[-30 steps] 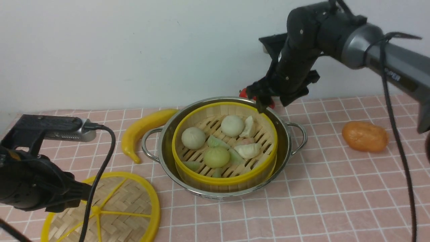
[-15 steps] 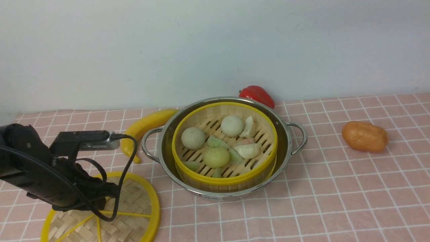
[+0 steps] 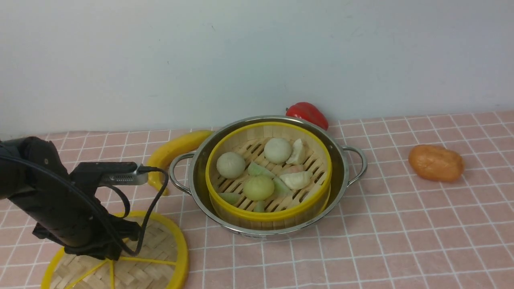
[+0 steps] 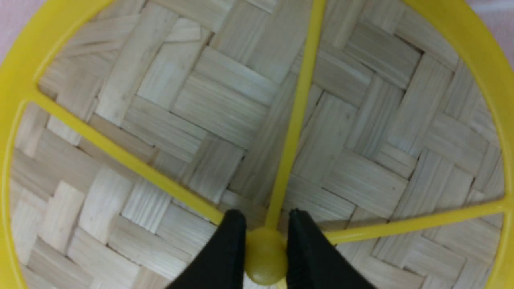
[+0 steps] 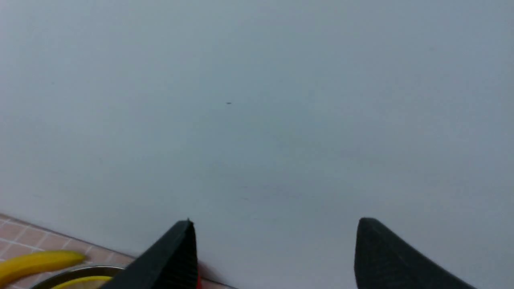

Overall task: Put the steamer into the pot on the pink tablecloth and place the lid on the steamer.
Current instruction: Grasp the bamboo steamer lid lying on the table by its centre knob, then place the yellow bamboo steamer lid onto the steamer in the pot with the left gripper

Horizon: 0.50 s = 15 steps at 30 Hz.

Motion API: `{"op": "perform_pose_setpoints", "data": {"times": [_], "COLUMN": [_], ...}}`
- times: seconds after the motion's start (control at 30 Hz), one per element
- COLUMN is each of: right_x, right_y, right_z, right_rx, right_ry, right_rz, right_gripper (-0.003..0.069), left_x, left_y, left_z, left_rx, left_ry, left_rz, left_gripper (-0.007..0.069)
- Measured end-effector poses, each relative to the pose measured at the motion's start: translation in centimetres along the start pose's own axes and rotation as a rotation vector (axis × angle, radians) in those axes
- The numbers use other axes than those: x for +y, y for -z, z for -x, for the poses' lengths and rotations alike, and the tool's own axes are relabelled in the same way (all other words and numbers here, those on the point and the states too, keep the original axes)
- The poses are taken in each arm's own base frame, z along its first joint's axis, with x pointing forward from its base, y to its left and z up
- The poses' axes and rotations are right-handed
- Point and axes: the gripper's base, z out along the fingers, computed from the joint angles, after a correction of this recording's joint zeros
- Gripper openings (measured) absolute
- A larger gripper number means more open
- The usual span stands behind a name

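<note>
Your left gripper [image 4: 266, 216] is clenched on the yellow centre hub [image 4: 265, 259] of the flat round woven-bamboo lid [image 3: 160, 251]. One black finger presses each side of the hub, and the yellow-rimmed disc spreads beneath the gripper over the pink tablecloth [image 3: 401, 224] with thin white grid lines. Ahead and to the right of that gripper, the round bamboo steamer [image 3: 268, 215] sits nested inside the wide shiny steel pot [image 3: 342, 176], holding buns and dumplings [image 3: 277, 150]. A yellow banana [image 3: 172, 150] lies just ahead of the gripper. Your right gripper [image 5: 275, 221] is released, its fingers wide apart, facing the white wall [image 5: 257, 100].
</note>
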Motion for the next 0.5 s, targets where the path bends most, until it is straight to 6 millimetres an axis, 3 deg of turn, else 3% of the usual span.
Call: {"op": "perform_pose_setpoints", "data": {"times": [0.07, 0.1, 0.13, 0.3, 0.33, 0.37, 0.4, 0.5], "right_x": [-0.5, -1.1, -1.1, -2.4, -2.4, -2.5, -2.6, -2.6], "right_y": [0.8, 2.0, 2.1, 5.2, 5.2, 5.5, 6.1, 6.7], "right_z": [-0.6, -1.5, -1.6, -8.2, -9.6, -9.6, -12.2, -16.5], "right_rx": [0.006, 0.010, 0.012, 0.121, 0.153, 0.145, 0.187, 0.257], "right_ry": [0.016, 0.035, 0.036, 0.073, 0.076, 0.071, 0.060, 0.027], "right_rz": [-0.028, -0.061, -0.061, -0.112, -0.112, -0.112, -0.113, -0.102], "right_gripper": [0.0512, 0.0512, 0.0512, 0.0512, 0.0512, 0.0512, 0.0512, 0.0512], "left_x": [0.2, 0.4, 0.4, -0.2, -0.7, -1.1, -2.8, -7.1], "left_y": [1.3, 3.6, 3.8, 11.4, 12.2, 12.4, 13.8, 14.7], "left_z": [0.2, 1.0, 1.0, 3.2, 3.6, 3.7, 4.5, 5.8], "left_rx": [0.013, -0.021, -0.017, -0.175, -0.200, -0.207, -0.261, -0.310], "left_ry": [-0.011, -0.015, -0.015, -0.021, -0.036, -0.047, -0.098, -0.216], "left_rz": [0.023, 0.060, 0.065, 0.122, 0.121, 0.119, 0.108, 0.067], "left_gripper": [0.0117, 0.0117, 0.0117, 0.0117, 0.0117, 0.0117, 0.0117, 0.0117]}}
